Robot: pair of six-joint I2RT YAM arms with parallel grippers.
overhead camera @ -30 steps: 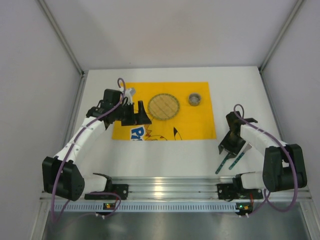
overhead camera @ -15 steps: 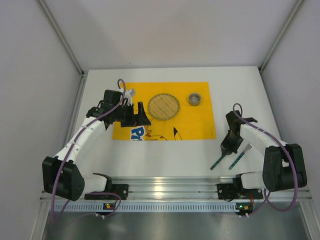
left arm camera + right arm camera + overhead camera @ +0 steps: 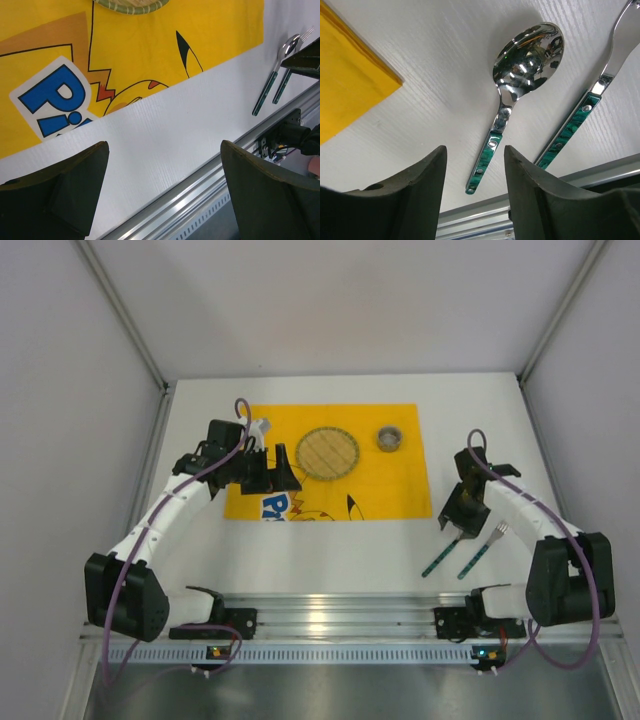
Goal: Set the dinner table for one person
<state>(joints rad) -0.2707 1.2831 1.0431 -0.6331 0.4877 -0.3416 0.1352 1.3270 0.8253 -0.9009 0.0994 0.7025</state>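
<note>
The white dinner table (image 3: 330, 550) carries a yellow cartoon mat (image 3: 400, 480) with a round woven plate (image 3: 327, 452) and a small grey cup (image 3: 389, 438) on it. A green-handled spoon (image 3: 436, 559) and fork (image 3: 479, 550) lie side by side on the table at the right, off the mat. My right gripper (image 3: 456, 524) is open and empty, just above the spoon's bowl. In the right wrist view the spoon (image 3: 527, 55) and fork (image 3: 592, 102) lie beyond my right gripper (image 3: 475, 150). My left gripper (image 3: 283, 472) is open and empty over the mat's left part.
The ribbed aluminium rail (image 3: 340, 615) runs along the near edge, also in the left wrist view (image 3: 200, 195). That view shows the mat (image 3: 150, 45), the plate's rim (image 3: 130, 5) and my left gripper (image 3: 163, 150) above bare table. Grey walls enclose the table.
My right gripper has drawn back from the spoon up and toward the back of the table. The spoon's handle has swung slightly left and now lies free on the table. The left arm has not moved.
</note>
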